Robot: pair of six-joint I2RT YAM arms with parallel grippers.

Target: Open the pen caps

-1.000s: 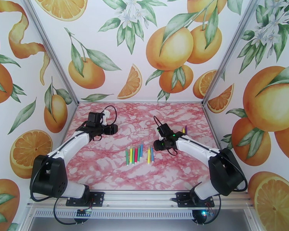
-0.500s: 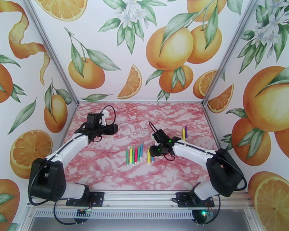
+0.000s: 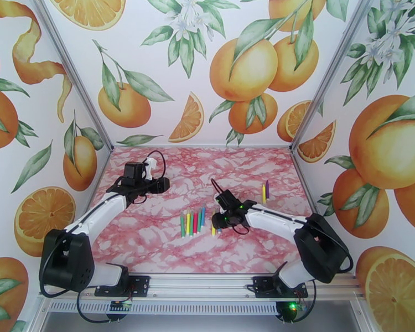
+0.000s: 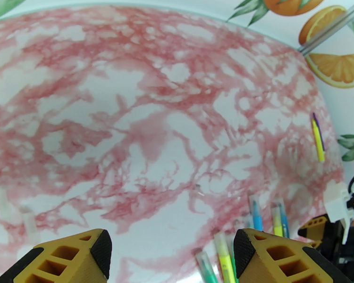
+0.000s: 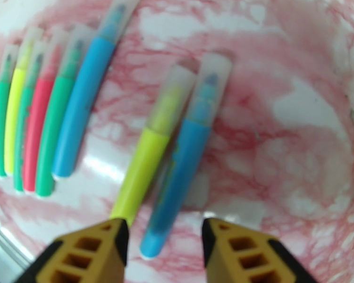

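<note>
On the pink-marbled bench (image 3: 152, 244), the right fingers (image 5: 96, 253), half-spread and empty, straddled the blue pen (image 5: 181, 170), its cap (image 5: 212, 86) toward one o'clock; the left fingers (image 4: 271, 255) hung wide, empty.

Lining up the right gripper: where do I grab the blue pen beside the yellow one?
The blue pen by its barrel, from above, leaving its clear cap free; it lies flat beside the yellow pen, so a finger should slip between.
</note>
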